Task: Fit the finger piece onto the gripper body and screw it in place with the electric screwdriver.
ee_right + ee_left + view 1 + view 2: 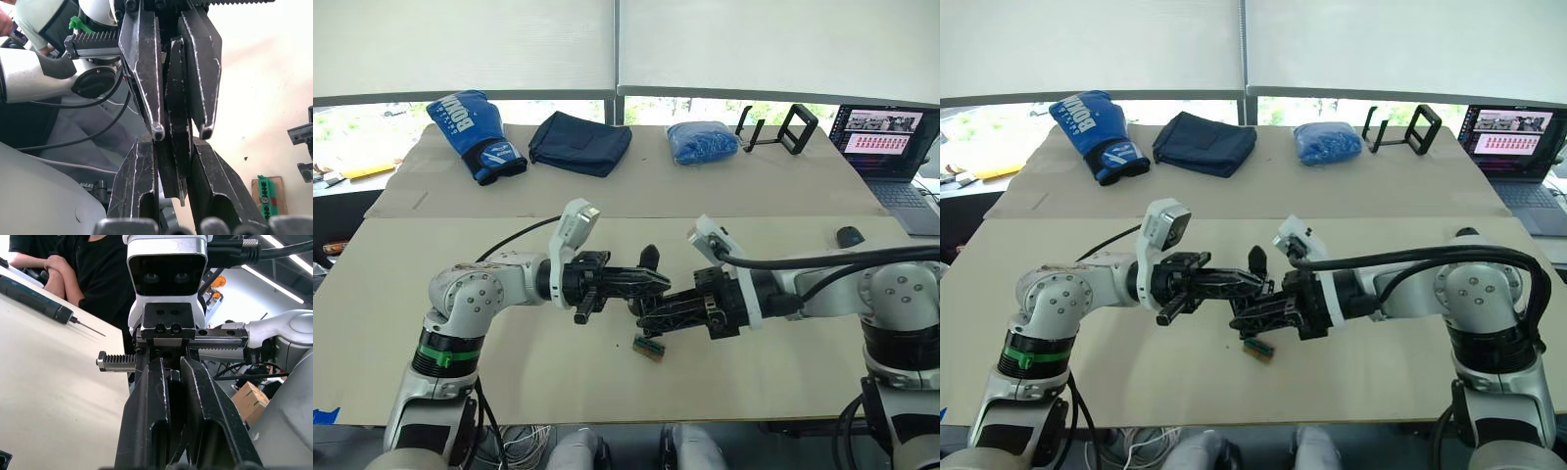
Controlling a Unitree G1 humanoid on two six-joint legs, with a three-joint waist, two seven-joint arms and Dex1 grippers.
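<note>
Left tool (651,281) and right tool (651,318) tip to tip above bench (491,353), right clamped on finger piece (177,112), left letting go. Best handed across steadily, one clamp loosened last. Electric screwdriver (36,301) lying well apart.

Table (509,372) under brown cardboard sheets
On it: blue boxing glove (475,133), folded navy cloth (579,142), blue bundle (702,141), black stand (781,129), laptop (891,147), small green-and-brown block (650,348), electric screwdriver (36,301).
</note>
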